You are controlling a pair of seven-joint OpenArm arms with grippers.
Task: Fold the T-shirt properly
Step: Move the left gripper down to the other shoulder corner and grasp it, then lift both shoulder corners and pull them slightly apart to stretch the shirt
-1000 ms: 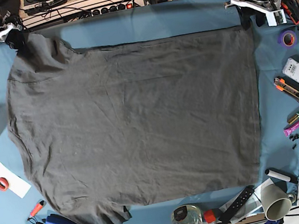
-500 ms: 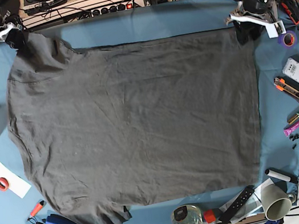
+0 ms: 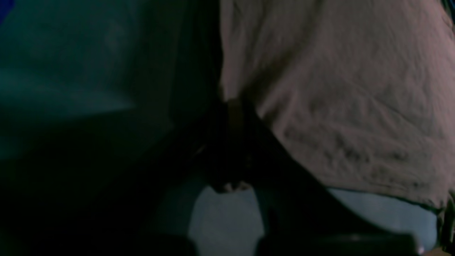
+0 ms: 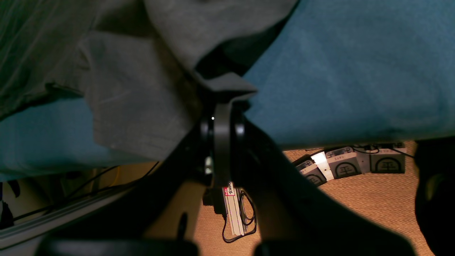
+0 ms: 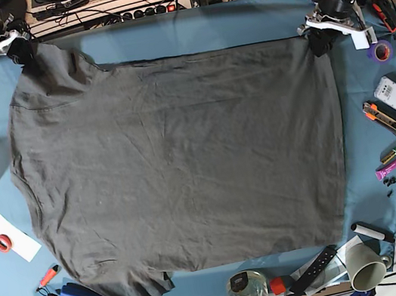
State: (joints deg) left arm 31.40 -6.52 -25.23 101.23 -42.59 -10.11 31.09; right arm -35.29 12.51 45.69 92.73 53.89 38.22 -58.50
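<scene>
Two corners of the T-shirt are pinched at the far edge of the bench, which is covered by a blue cloth. The garment lies spread flat and wide across the middle of the bench, one sleeve reaching toward the near left corner. The right pincer is clenched on a fold of grey fabric at the far left corner, where the cloth bunches up toward it; its wrist view shows the jaws closed tight with the fabric caught between them. The left pincer sits on the shirt's far right corner, and its wrist view, dark and blurred, shows the jaws drawn together at the cloth's edge, so it looks clenched on the fabric as well.

As I judge it, the step in hand is securing both far corners for the first fold. The next move calls for lifting the two corners together, level with each other, and carrying that edge toward the near edge of the bench without letting the cloth slip or drag crookedly.
</scene>
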